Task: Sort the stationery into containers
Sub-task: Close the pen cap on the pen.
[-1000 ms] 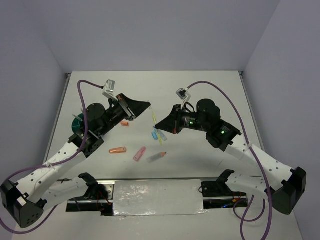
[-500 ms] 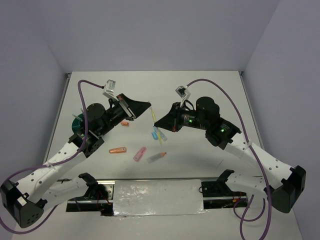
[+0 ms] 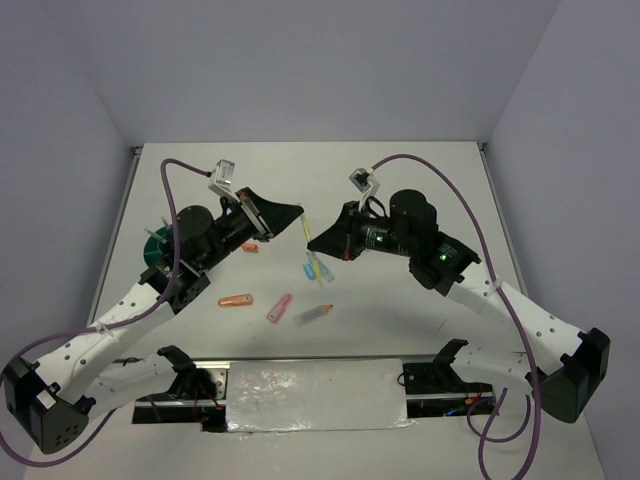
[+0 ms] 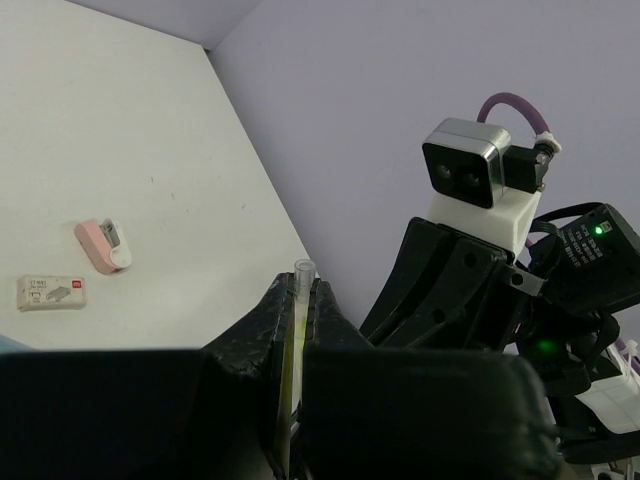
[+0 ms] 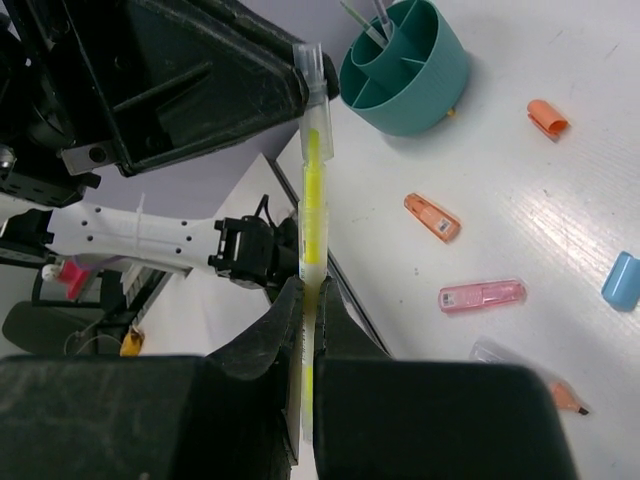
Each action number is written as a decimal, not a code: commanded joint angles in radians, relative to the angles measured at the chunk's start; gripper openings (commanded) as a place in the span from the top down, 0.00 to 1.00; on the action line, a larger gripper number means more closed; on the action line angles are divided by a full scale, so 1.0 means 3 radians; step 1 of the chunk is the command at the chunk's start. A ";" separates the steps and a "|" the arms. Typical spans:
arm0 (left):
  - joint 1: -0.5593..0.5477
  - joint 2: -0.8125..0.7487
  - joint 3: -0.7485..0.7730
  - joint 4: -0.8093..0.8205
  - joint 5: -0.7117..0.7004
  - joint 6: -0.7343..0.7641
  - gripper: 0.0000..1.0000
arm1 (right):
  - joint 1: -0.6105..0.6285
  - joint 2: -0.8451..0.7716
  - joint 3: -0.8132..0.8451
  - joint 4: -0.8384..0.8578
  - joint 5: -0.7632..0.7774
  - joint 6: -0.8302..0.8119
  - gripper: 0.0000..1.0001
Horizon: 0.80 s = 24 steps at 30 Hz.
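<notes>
Yellow pen [image 5: 312, 190] in right tool [image 5: 305, 292], seemingly left tool [image 4: 297, 296] too

A white surface [image 3: 420, 180] lies under the left gripper [image 3: 293, 211] and the right gripper [image 3: 314, 243], a pale purple wall [image 3: 300, 70] stands behind them, and a shiny strip [image 3: 315, 393] lies on their near side.

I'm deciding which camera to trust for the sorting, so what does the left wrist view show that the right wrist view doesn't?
Only the left wrist view: a pink eraser-like block and a white labelled block on the table, plus the right arm's wrist camera. Only the right wrist view: the teal divided bowl, an orange marker, a pink marker, an orange cap and a light-blue marker. Both: the yellow pen, clamped in the left claw in one and in the right claw in the other.
</notes>
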 commanded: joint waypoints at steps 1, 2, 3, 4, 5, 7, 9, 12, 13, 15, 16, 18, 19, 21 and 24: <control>0.0014 -0.0009 0.0002 0.0255 0.0085 0.0004 1.00 | 0.0030 0.0049 0.0257 0.0075 0.0058 -0.0076 1.00; 0.0014 -0.0014 -0.0013 0.0265 0.0090 -0.0006 1.00 | 0.0030 0.0054 0.0282 0.0065 0.0088 -0.0087 1.00; 0.0014 -0.0024 -0.0029 0.0285 0.0096 -0.0021 1.00 | 0.0030 0.0074 0.0308 0.0039 0.0114 -0.0112 1.00; 0.0009 -0.0040 -0.0039 0.0291 0.0096 -0.0032 1.00 | 0.0025 0.0110 0.0364 0.0029 0.0139 -0.0122 1.00; 0.0014 -0.0045 -0.0044 0.0291 0.0101 -0.0037 1.00 | 0.0020 0.0125 0.0390 0.0009 0.0170 -0.0133 1.00; 0.0008 -0.0060 -0.0049 0.0291 0.0121 -0.0062 1.00 | -0.0016 0.0171 0.0456 -0.0002 0.0232 -0.0158 1.00; 0.0008 -0.0071 -0.0075 0.0296 0.0167 -0.0098 1.00 | -0.0057 0.0207 0.0492 0.0039 0.0257 -0.0169 1.00; -0.0002 -0.0050 -0.0095 0.0250 0.0249 -0.0129 1.00 | -0.0098 0.0299 0.0655 0.0095 0.0211 -0.0235 1.00; -0.0017 -0.0050 -0.0105 0.0224 0.0279 -0.0129 1.00 | -0.0103 0.0335 0.0762 0.0101 0.0201 -0.0276 1.00; -0.0027 -0.0055 -0.0146 0.0209 0.0356 -0.0144 1.00 | -0.0103 0.0406 0.0895 0.0141 0.0191 -0.0393 1.00; -0.0032 -0.0065 -0.0161 0.0184 0.0377 -0.0149 1.00 | -0.0118 0.0442 0.0922 0.0192 0.0191 -0.0419 1.00; -0.0038 -0.0091 -0.0202 0.0143 0.0428 -0.0134 1.00 | -0.0179 0.0468 0.0973 0.0264 0.0145 -0.0435 1.00; -0.0038 -0.0101 -0.0213 0.0097 0.0448 -0.0124 1.00 | -0.0195 0.0483 0.0993 0.0295 0.0130 -0.0424 1.00; -0.0033 -0.0117 -0.0248 0.0056 0.0519 -0.0119 1.00 | -0.0215 0.0524 0.1029 0.0320 0.0114 -0.0429 1.00; -0.0038 -0.0101 -0.0269 0.0035 0.0657 -0.0103 1.00 | -0.0231 0.0555 0.1045 0.0387 0.0119 -0.0424 1.00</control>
